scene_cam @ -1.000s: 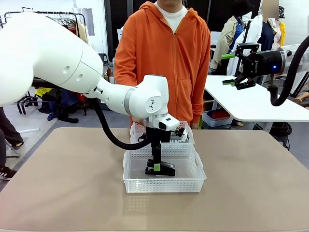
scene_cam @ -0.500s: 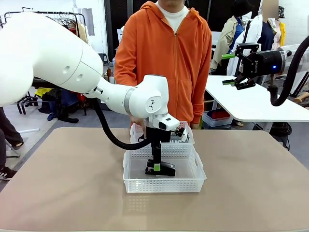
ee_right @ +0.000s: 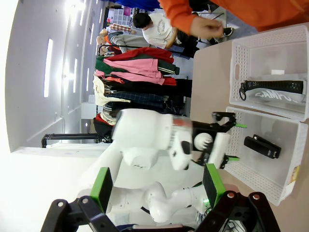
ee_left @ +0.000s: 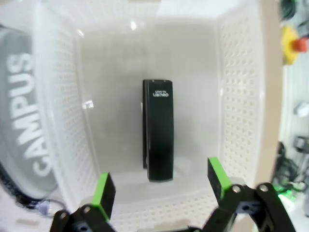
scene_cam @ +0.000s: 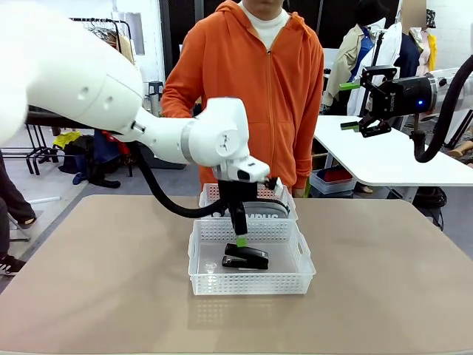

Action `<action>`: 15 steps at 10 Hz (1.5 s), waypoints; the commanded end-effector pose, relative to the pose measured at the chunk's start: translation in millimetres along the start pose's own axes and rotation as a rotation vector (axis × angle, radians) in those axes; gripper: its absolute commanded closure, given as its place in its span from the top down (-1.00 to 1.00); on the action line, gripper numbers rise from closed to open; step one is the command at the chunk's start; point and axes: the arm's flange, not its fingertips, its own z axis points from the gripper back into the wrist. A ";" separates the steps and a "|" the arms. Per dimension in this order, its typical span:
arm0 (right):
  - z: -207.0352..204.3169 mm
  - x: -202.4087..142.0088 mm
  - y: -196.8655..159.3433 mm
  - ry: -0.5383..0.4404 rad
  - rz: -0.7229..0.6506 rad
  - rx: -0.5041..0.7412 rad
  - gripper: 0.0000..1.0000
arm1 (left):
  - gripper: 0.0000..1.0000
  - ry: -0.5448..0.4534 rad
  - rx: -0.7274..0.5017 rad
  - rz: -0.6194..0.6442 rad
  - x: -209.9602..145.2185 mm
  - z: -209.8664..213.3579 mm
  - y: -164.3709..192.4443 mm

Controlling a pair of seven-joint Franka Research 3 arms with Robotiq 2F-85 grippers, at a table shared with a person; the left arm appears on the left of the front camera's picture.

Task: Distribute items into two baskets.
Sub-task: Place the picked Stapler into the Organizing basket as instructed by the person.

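A tan table [scene_cam: 96,274] sits in a bright workroom with clothes racks behind, and a person in an orange hooded top [scene_cam: 251,81] stands at its far side.

The left gripper [scene_cam: 240,238] hangs over the near basket [scene_cam: 250,283], its green-padded fingers [ee_left: 103,189] spread apart with nothing between them; it is just above the stapler [scene_cam: 246,258] and not touching it. The stapler, small, black and glossy, lies flat on the basket floor; the wrist view shows pale print on its top that is too small to read with confidence. The right gripper [scene_cam: 367,100] is raised high at the right, well apart from the table, its jaws likewise wide and empty.

Both baskets are shallow, white, translucent plastic with perforated lattice walls. The far basket [scene_cam: 214,194] touches or nearly touches the near one, and the left arm hides much of it from the front. The grey pouch [ee_right: 275,89] lies in it, its white "CAMPUS" lettering seen whole beyond the near basket's rim in the left wrist view. A second white table [scene_cam: 384,159] stands to the right behind.
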 end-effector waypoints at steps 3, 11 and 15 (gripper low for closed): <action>0.3 1.0 4.0 -0.005 -0.003 -0.003 1.00 | 1.00 -0.273 0.001 0.274 -75.1 75.4 -39.5; 0.3 1.0 4.0 -0.005 -0.003 -0.003 1.00 | 1.00 -0.538 -0.018 0.534 -144.9 134.7 -44.2; 0.3 1.0 4.0 -0.005 -0.003 -0.003 1.00 | 1.00 -0.538 -0.018 0.534 -144.9 134.7 -44.2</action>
